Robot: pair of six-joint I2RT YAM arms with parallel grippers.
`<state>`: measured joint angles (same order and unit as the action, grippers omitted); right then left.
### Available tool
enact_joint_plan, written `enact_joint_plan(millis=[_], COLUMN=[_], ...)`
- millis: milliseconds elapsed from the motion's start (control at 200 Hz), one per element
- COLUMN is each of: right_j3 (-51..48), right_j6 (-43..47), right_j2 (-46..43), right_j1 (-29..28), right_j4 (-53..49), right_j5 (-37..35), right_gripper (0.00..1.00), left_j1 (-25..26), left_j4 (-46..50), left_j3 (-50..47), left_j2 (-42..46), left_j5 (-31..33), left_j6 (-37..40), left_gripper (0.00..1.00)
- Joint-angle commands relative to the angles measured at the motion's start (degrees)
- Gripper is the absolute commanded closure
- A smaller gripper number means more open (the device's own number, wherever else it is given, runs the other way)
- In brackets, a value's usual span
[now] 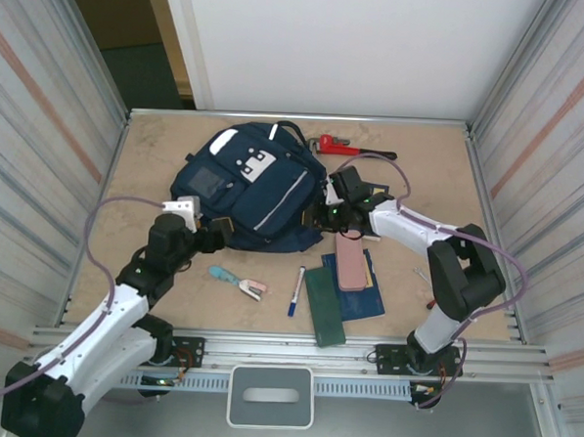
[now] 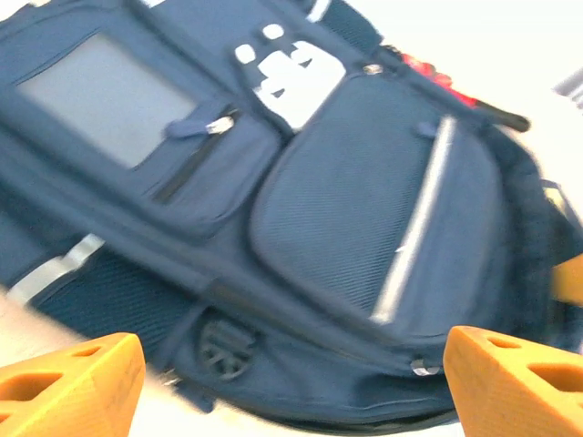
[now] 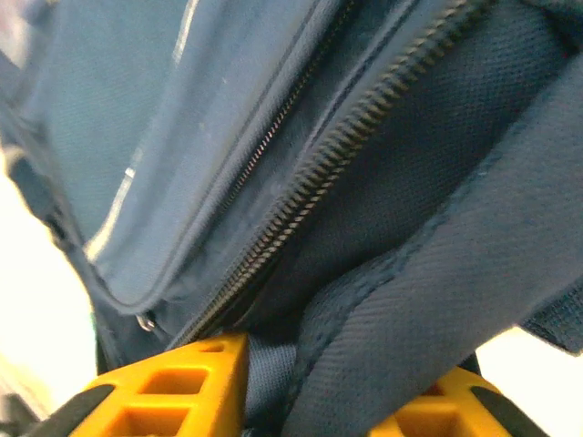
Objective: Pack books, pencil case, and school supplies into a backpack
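Tan tabletop, backpack sits upper middle and looks zipped. Left gripper gapes wide at its lower-left edge. Right gripper straddles a padded fold; pinching or not, we can't tell. We'd pin the fabric, then tug the zipper. Below wait three books, one pencil case, one marker, one stapler.

Stray tool lying on a walled-in work surface

A small red tool with a thin dark shaft is lying flat near the far edge of the pale beige marbled surface, right of centre. Ribbed grey metal walls are flanking the surface, a plain white panel is standing behind it, and a white rounded slotted plate is sitting just below the silver metal rail at the near edge.
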<state>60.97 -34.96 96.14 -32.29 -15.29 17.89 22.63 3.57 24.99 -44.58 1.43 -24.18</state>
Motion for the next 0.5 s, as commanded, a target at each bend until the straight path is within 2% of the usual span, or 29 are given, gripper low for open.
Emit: enact_joint_plan(millis=[0,90,185,371,496], right_j3=[0.2,-1.9,-2.3,-4.4,-6.9], right_j6=[3.8,3.6,3.2,3.1,2.4], right_j2=[-1.3,-4.2,-3.5,-0.1,-1.0], right_j1=[0.4,1.1,1.8,1.6,1.5], right_j4=[-4.9,-1.7,0.0,1.8,4.4], right_j5=[-6.9,-7.5,-7.6,-7.7,-7.7], right_gripper=[0.58,0.49,0.49,0.75,0.86], left_j1=[4.1,9.5,13.7,17.2,17.7], left_j4=[2.2,5.4,8.4,13.8,16.4], left_j3=[7.0,14.8,23.2,36.8,43.2], left_j2=[-8.4,-19.0,-30.4,-48.0,-55.7], left_j5=[0.9,3.5,5.2,5.6,6.4], left_j6=[7.2,13.8,19.8,26.6,27.6], left_gripper=[0.13,0.11,0.09,0.06,0.06])
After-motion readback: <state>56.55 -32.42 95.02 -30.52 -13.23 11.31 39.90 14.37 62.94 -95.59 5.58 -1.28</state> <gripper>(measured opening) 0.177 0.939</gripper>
